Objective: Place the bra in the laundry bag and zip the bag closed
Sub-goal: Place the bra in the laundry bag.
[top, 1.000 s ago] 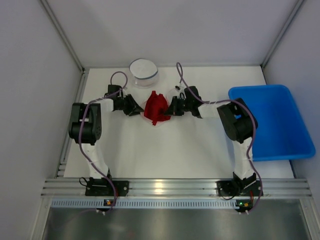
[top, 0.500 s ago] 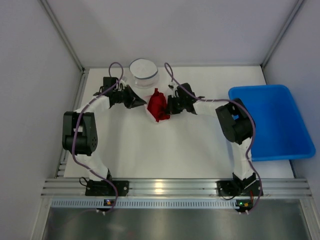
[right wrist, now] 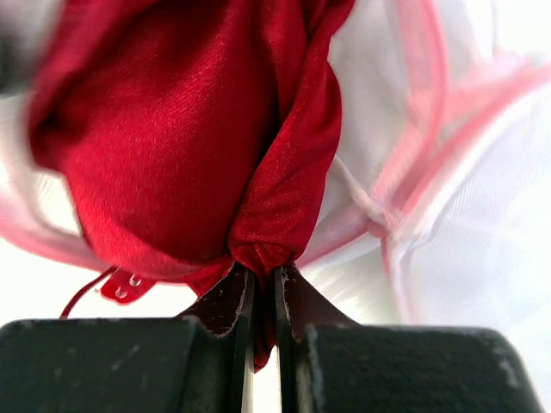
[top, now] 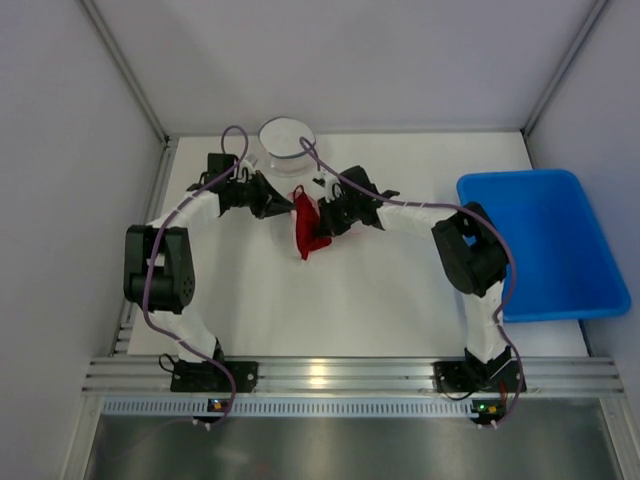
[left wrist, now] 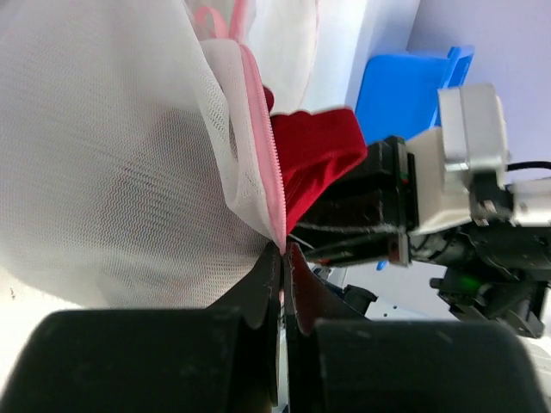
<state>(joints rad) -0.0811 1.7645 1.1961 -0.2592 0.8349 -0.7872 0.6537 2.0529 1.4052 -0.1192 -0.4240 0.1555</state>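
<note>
Overhead light: falling bright and even, washing the white table (top: 380, 300) pale
Glare: glinting as one spot on the metal rail (top: 320, 377)
Shadows: lying soft and faint beneath the arms (top: 160, 265)
Left wrist: going soft on the near dark fingers (left wrist: 258, 288)
Right wrist: blurring the laundry bag (right wrist: 448, 224) and the top left corner, showing the bra (right wrist: 172, 138) sharper

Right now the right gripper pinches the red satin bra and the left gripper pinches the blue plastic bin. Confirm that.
Wrong on the left side. The left wrist view shows the left gripper shut on the pink-edged white mesh laundry bag. The right gripper does pinch the red satin bra.
</note>
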